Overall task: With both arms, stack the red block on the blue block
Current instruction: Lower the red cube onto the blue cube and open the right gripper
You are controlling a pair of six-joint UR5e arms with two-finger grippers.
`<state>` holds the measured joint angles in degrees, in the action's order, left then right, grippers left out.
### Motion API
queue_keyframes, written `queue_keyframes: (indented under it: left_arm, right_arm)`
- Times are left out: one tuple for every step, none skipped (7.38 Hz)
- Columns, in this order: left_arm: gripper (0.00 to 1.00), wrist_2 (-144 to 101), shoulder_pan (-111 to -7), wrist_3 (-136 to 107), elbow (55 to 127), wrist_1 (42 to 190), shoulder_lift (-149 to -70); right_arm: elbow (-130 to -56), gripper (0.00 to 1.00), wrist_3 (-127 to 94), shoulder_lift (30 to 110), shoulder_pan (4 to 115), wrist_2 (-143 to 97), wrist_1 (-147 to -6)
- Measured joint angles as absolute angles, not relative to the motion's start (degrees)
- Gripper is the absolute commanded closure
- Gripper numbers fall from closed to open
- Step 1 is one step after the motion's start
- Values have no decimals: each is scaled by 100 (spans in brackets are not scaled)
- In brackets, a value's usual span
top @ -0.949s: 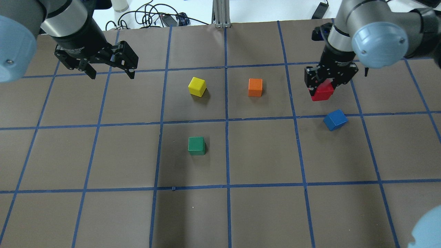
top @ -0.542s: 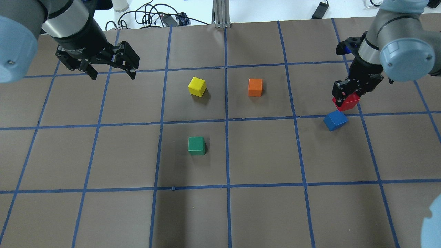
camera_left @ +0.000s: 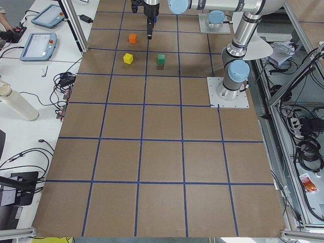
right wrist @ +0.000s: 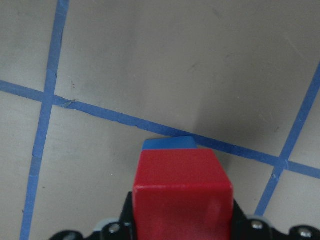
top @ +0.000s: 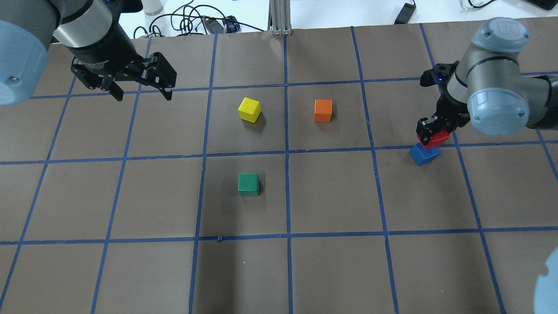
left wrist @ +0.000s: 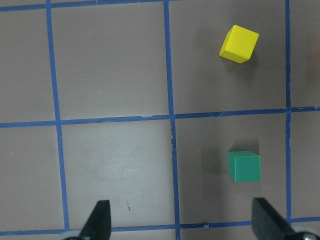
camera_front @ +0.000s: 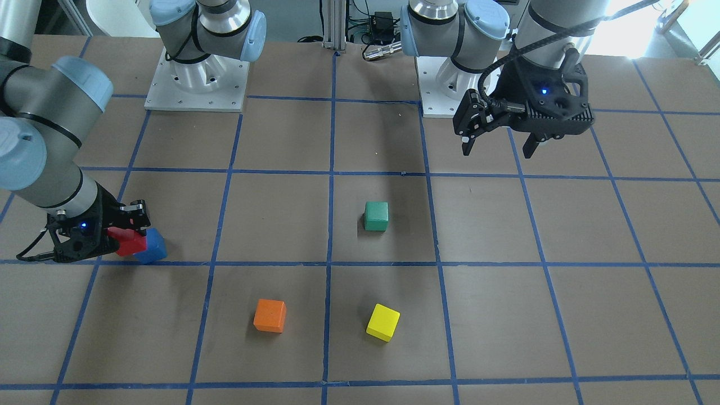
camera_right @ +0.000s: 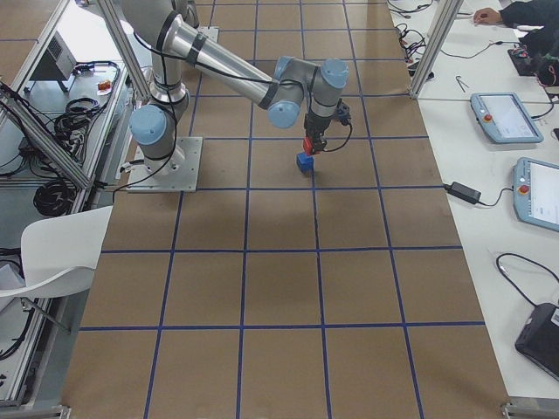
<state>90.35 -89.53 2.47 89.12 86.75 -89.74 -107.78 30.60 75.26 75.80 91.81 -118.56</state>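
Since 0.9 s ago the small matte red cube [top: 434,138] has been carried by the R gripper [top: 433,133] across and down over the small matte blue cube [top: 422,156], so release is judged near. Red cube is clamped in the R jaws, just above blue with slight offset; contact can't be told. L gripper [top: 143,95] is held spread, empty, well apart.

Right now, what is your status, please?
Right pincer shut on red block, low over blue block; contact unclear. Left pincer open, empty. Nothing in the way.
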Motion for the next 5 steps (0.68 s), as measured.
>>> queue_keyframes:
  left_arm:
    - [0,9035,-8954,247,8912,8675,-8974]
    - [0,9033,-8956,246,8912,8675,-8974]
    - [0,9030,-8956,246,8912,8675,-8973]
    - [0,9028,-8956,246,8912,8675,-8974]
    - [0,9027,-8956,246,8912,8675,-8974]
  right_arm:
    - [-10802,100,3060,7529,7583,9194,-11876]
    - [-10813,100,3060,7529,7584,9216,-11880]
    - [-10819,96,3064,7524,7585,9225,-11883]
    - [-10824,94,3066,7517,7585,9227,-11869]
    - [-10837,94,3067,7515,7585,9232,-11845]
